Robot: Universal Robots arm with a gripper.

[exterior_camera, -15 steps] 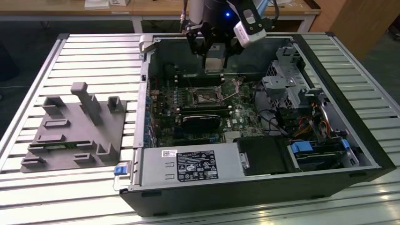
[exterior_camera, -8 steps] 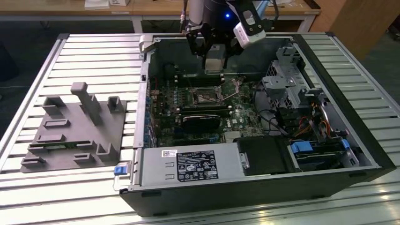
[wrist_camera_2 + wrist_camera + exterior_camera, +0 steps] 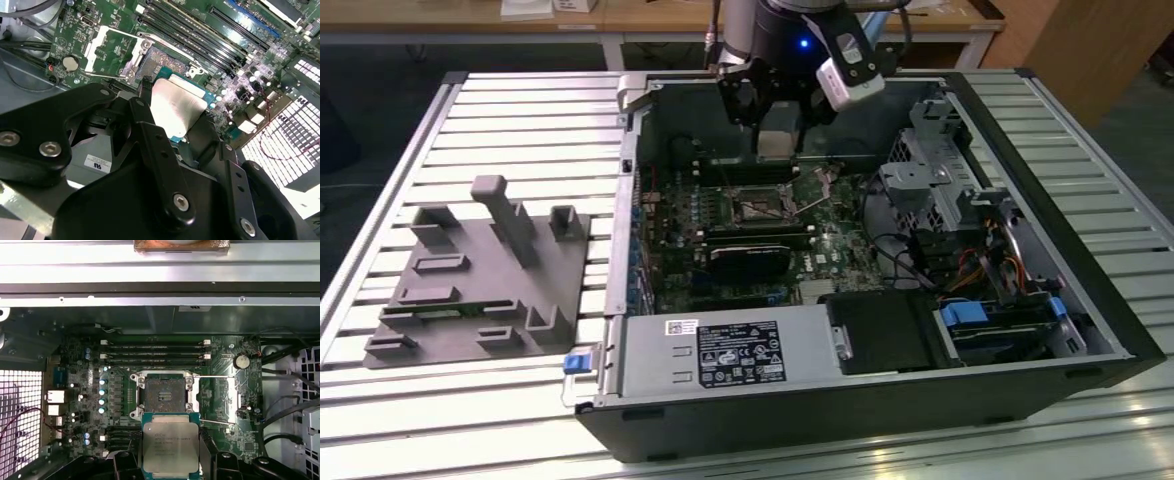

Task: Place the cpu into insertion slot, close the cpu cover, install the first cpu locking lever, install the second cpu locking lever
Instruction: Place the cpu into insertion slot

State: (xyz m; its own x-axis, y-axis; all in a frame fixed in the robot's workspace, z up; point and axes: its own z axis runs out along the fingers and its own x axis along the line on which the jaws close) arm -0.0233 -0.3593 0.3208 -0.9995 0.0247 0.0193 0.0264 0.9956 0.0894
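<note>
One cpu (image 3: 170,447) is pinched in the one gripper (image 3: 778,130). One open socket (image 3: 164,395) lies just ahead of the gripper's fingertips. Beside the socket is one cpu cover (image 3: 92,50), swung open, and two thin locking levers (image 3: 216,376) flank that cover. One coin cell (image 3: 241,360) sits further out past the cover. One motherboard (image 3: 75,390) lies beneath the gripper, inside one computer case (image 3: 1067,300). One grey fixture block (image 3: 480,270) stands well off to the gripper's side, outside the case.
</note>
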